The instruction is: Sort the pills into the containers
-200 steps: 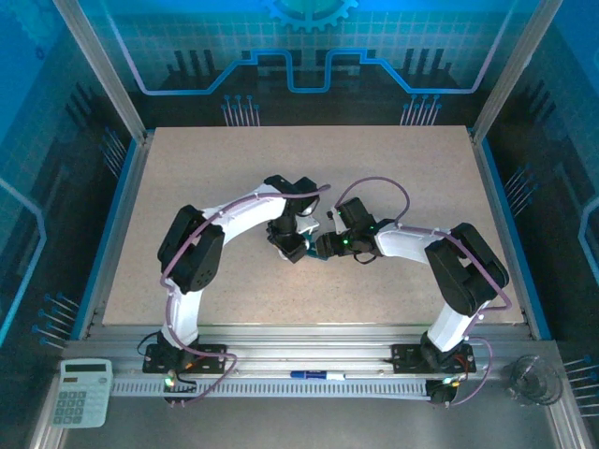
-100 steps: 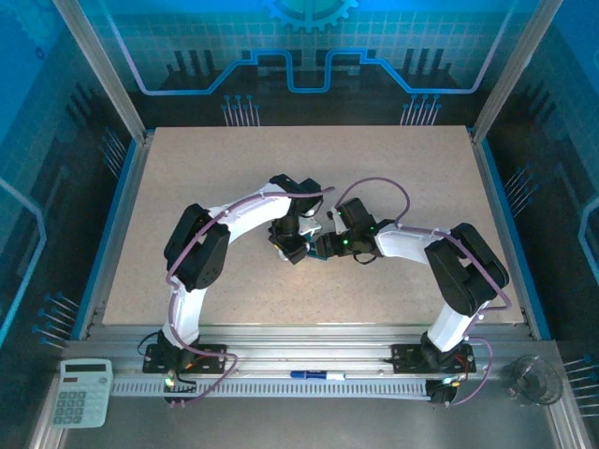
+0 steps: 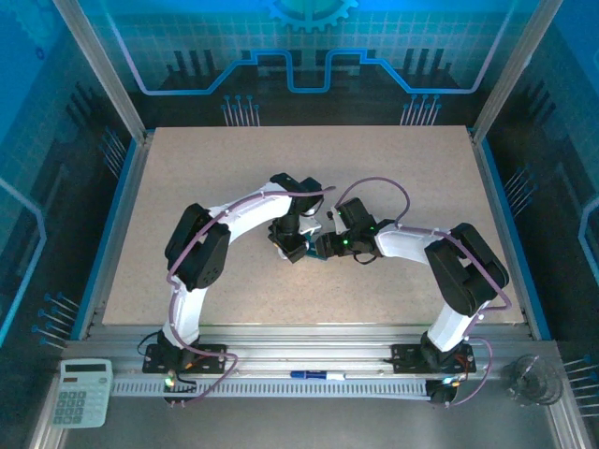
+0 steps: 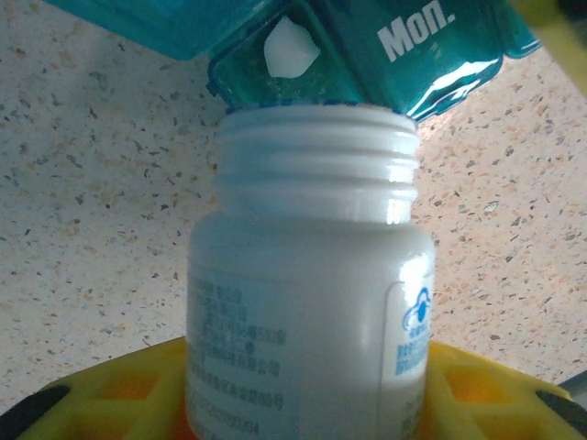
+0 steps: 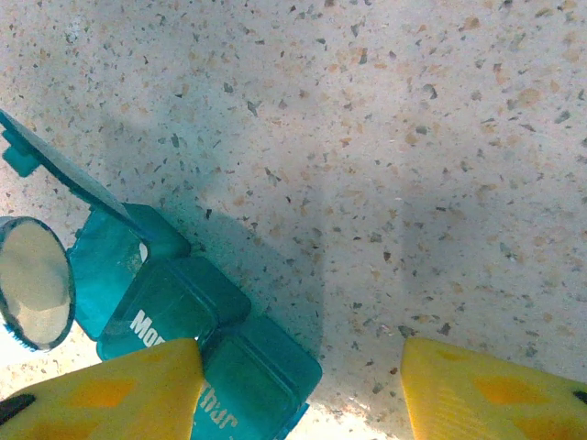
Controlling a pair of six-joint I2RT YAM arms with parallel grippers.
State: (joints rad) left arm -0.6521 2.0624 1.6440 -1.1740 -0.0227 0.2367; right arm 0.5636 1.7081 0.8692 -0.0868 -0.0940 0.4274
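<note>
My left gripper is shut on a white pill bottle, and its yellow fingers show on either side of the bottle's base. The uncapped threaded mouth tilts against the teal containers. One compartment stands open with a white pill inside, next to a closed lid marked "Mon.". In the right wrist view the containers lie at the lower left. My right gripper is open, and its left finger overlaps the box. In the top view both grippers meet mid-table.
Speckled beige tabletop lies all around the two wrists. An open container lid sticks up at the left of the right wrist view. A calculator, a pen and a clear cup sit on the near rail.
The left arm's elbow has shifted slightly to the right, with the bottle still held at the box. The right arm has not moved.
</note>
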